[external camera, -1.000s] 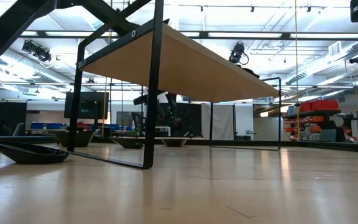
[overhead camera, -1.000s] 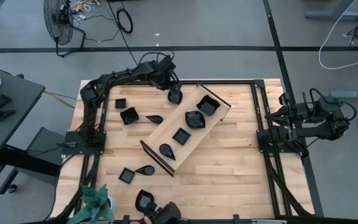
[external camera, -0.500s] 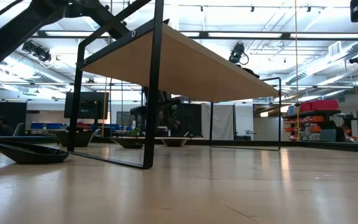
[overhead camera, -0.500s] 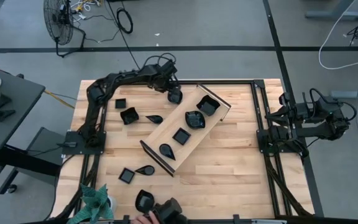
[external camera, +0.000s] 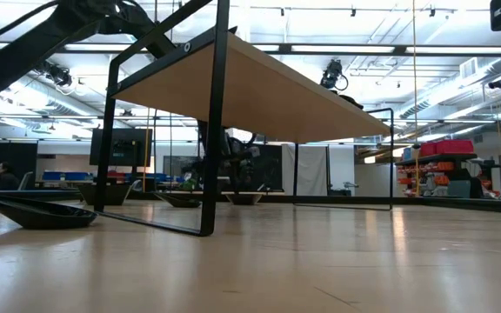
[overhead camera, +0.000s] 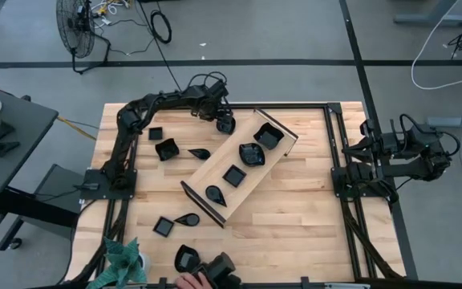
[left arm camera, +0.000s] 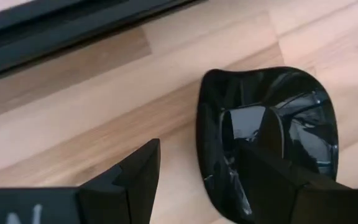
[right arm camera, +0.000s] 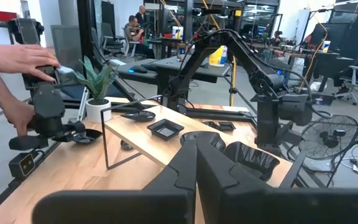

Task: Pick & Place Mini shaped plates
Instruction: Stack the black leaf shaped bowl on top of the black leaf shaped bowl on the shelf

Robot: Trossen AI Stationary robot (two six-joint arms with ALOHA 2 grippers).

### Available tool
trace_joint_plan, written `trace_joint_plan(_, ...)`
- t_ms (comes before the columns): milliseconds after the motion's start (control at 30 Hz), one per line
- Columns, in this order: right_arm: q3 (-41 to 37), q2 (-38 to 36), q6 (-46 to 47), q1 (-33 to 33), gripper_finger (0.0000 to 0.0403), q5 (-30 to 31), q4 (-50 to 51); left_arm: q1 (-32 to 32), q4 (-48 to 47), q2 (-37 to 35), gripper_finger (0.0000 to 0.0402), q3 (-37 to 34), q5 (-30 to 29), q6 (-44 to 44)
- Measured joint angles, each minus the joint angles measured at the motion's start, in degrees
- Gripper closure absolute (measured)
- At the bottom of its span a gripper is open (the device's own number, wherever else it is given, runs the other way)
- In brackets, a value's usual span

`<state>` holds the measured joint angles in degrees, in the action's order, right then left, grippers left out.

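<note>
Table contents, left to right.

Small glossy black square dish (overhead camera: pixel 156 133), loose on the light wood tabletop (overhead camera: pixel 295 217) near the left arm's base. Beside it, glossy black wavy-rimmed dish (overhead camera: pixel 167 148) and black teardrop dish (overhead camera: pixel 200 152), both on bare wood. Nearer the front edge: black square dish (overhead camera: pixel 163 226), teardrop dish (overhead camera: pixel 188 218), rounded black dish (overhead camera: pixel 186 258) next to a person's hand (overhead camera: pixel 189 282) and a small potted green plant (overhead camera: pixel 123 261).

Left gripper (overhead camera: pixel 223 120), at the far edge of the table: fingers (left arm camera: pixel 135 180) part open, straddling one rim of a glossy black rounded-square dish (left arm camera: pixel 269 134), one finger outside the rim, the other inside the bowl. Dish resting on the wood, just beside the shelf's far end.

Long light-wood raised shelf on black metal legs, set diagonally at centre: four black dishes on top, a fifth-slot gap judged available.

Right gripper (right arm camera: pixel 196 163), parked off the table's right side: fingers pressed together, nothing between them.

Step in hand, by judgement: grasp of the rounded-square dish. Next move: closing on the rim, lifting, carrying over onto the shelf.
</note>
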<state>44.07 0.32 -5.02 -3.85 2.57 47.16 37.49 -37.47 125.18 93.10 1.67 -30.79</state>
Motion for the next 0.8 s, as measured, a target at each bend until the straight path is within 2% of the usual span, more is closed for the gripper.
trace_joint_plan(167, 0.0, 0.0, 0.0, 0.0, 0.0392, 0.0, 0.0, -0.1, 0.2, 1.1, 0.0203, 0.0, 1.2, -0.4)
trace_joint_plan(533, 0.0, 0.0, 0.0, 0.0, 0.0392, 0.0, 0.0, -0.1, 0.0, 1.1, 0.0285, 0.0, 1.6, -1.6)
trace_joint_plan(800, 0.0, 0.0, 0.0, 0.0, 0.0392, 0.0, 0.0, -0.1, 0.0, 1.1, 0.0328, 0.0, 1.7, -1.6)
